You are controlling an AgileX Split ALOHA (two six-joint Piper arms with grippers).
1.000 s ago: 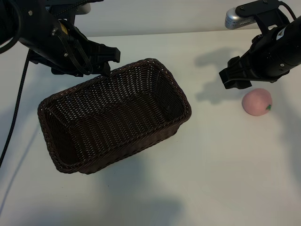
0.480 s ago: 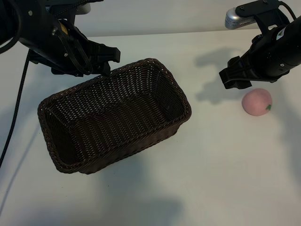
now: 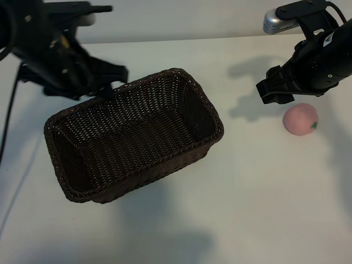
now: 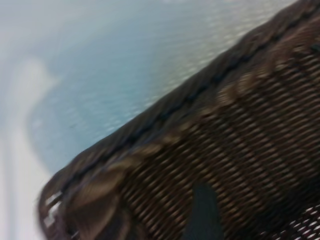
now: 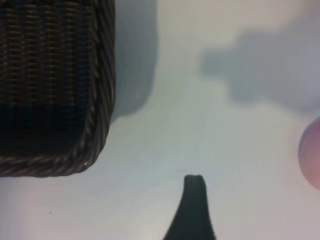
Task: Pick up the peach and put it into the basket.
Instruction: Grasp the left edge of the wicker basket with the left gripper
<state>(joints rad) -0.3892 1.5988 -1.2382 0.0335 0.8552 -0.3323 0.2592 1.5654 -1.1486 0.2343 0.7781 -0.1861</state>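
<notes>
The peach (image 3: 301,119) lies on the white bench (image 3: 258,192), just below and a little to the outer side of the right pincer (image 3: 275,88) as the exterior view shows it, close to that pincer but not touching it; its small green leaf mark faces away from the basket. In the right wrist view only a pink sliver of the peach (image 5: 311,152) shows at the picture's edge, apart from the basket's corner and the one dark fingertip (image 5: 192,192) that reaches into the picture over bare bench. The right pincer hangs released above the bench, its jaws spread and holding nothing, pointing steeply down, with the basket well off to its inner side. The basket (image 3: 132,135), dark brown wicker with a braided rim, stands on the bench between the two arms, turned at a slant, and nothing lies in it. The left pincer (image 3: 107,82) hovers at the basket's far long rim near its back corner, released as well, with nothing between its jaws; the peach is well apart from it, across the whole basket. The left wrist view is filled by the basket's rim and weave (image 4: 215,150), blurred, with a dark fingertip (image 4: 202,212) over the weave; whether it touches the wicker cannot be told.
</notes>
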